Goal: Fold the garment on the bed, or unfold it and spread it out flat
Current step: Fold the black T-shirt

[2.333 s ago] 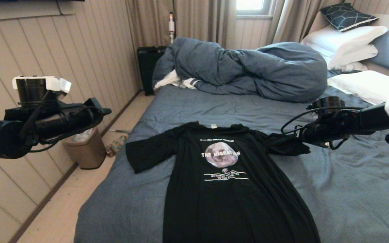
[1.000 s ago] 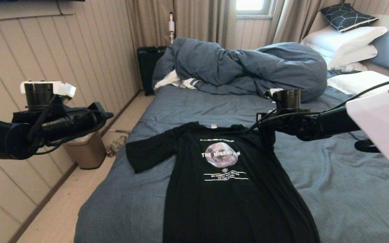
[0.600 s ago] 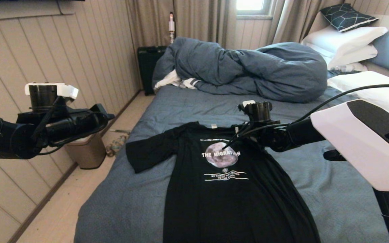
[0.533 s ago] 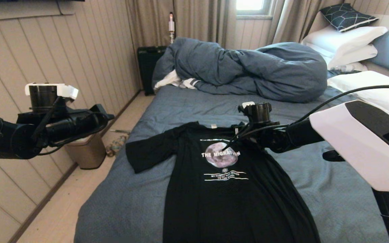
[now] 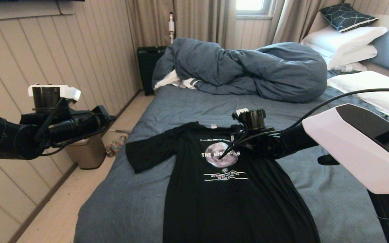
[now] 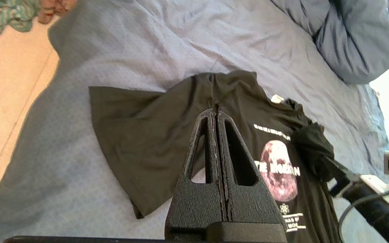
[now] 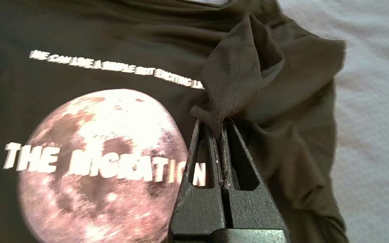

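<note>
While the shirt (image 5: pixel 221 182) lies face up on the bed (image 5: pixel 154 104), its long axis runs from the near edge toward the far end, with the collar and the small white label (image 5: pixel 213 126) pointing away, to the duvet (image 5: pixel 245 67). The hem goes out of view at the near side. The left sleeve (image 5: pixel 147 152) is spread flat to the side. The right sleeve is lifted and drawn inward over the chest, beside the moon print (image 5: pixel 221 154).

The right gripper (image 7: pixel 219 130) is closed tight on a bunch of this sleeve cloth, and it hangs just over the end of the word "MIGRATION". The left gripper (image 6: pixel 216 114) has its fingers pressed together with nothing between them. It is held in the air over the left side of the bed.

The sheet is blue-grey and wrinkled. The duvet is bunched at the far end, and white pillows (image 5: pixel 346 40) are stacked at the far right. On the left there is a wall of pale boards, a small bin (image 5: pixel 86 152) on the floor, and a black case (image 5: pixel 147 67) in the corner. Curtains (image 5: pixel 181 20) and a window (image 5: pixel 250 6) are behind the bed.
</note>
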